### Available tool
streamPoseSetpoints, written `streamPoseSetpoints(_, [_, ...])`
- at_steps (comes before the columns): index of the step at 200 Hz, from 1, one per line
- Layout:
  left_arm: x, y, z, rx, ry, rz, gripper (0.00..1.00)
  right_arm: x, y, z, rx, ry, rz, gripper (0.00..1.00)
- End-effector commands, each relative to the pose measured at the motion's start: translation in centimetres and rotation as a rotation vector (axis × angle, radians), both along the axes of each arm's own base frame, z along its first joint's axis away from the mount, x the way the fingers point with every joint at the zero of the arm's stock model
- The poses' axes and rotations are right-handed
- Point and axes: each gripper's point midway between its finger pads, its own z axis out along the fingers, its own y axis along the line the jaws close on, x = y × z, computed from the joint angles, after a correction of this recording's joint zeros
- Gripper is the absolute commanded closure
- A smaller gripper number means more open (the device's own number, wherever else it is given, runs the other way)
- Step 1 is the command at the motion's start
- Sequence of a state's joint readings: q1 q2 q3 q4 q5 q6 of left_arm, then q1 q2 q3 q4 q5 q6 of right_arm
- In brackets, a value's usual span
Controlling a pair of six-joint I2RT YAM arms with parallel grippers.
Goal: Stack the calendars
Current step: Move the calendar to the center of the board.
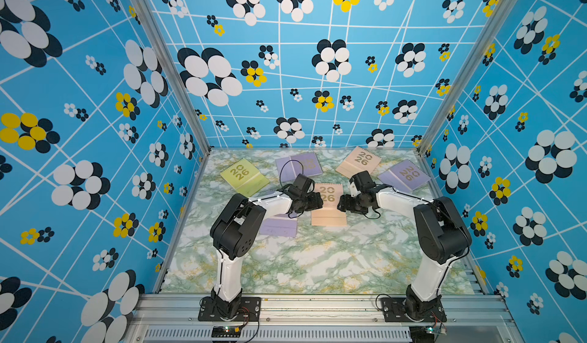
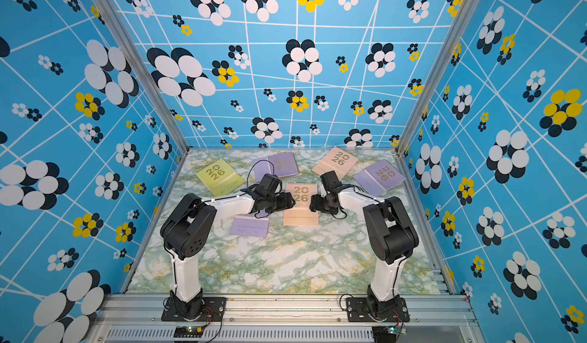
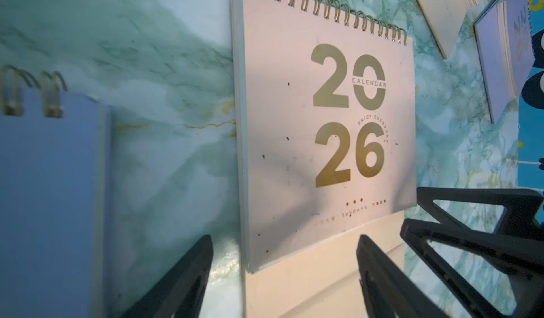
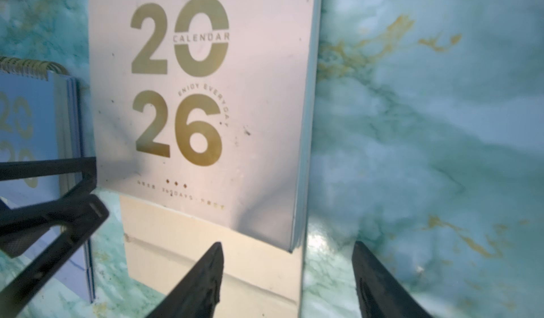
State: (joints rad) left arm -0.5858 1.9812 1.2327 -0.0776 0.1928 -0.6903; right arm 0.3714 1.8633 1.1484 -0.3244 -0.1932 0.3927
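Pre-grasp: left claw (image 1: 319, 200) and right claw (image 1: 340, 203), jaws apart, flank the flat peach spiral-bound calendar (image 1: 328, 213) at nine and three o'clock; edge-grip likely next.

Six calendars: three lilac calendars (image 1: 301, 163), two peach calendars (image 1: 328, 204), one yellow-green calendar (image 1: 244, 176). Two grippers: left gripper (image 1: 319, 201), right gripper (image 1: 340, 203), with one peach between them, the other five outside.

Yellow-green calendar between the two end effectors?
No, a peach calendar lies between the left end effector and the right end effector; the yellow-green calendar lies apart, further back on the left.
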Motion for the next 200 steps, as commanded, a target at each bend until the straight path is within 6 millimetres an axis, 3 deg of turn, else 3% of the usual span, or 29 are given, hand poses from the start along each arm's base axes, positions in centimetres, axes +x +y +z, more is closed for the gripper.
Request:
streamPoseSetpoints(1, [-0.1, 0.3, -1.6, 0.049, 0.031, -0.021, 0.22, 0.9, 0.6, -0.4, 0.015, 0.001, 0.014, 0.30])
streamPoseSetpoints(59, [0.0, -1.2, -2.3, -0.018, 0.054, -0.056, 0.24, 1.1, 2.2, -1.7, 0.080, 0.028, 0.050, 0.32])
streamPoseSetpoints(103, [-0.5, -2.3, -1.9, -0.086, 0.058, -0.096, 0.26, 0.6, 4.2, 0.9, 0.185, -0.018, 0.120, 0.35])
streamPoseSetpoints(149, [-2.3, -2.5, -1.4, -0.153, 0.068, -0.127, 0.28, -1.5, 5.2, 4.1, 0.230, -0.066, 0.164, 0.38])
streamPoseSetpoints(200, [-5.8, -3.2, -0.4, -0.179, 0.084, -0.158, 0.29, -3.9, 5.1, 4.1, 0.201, -0.050, 0.165, 0.38])
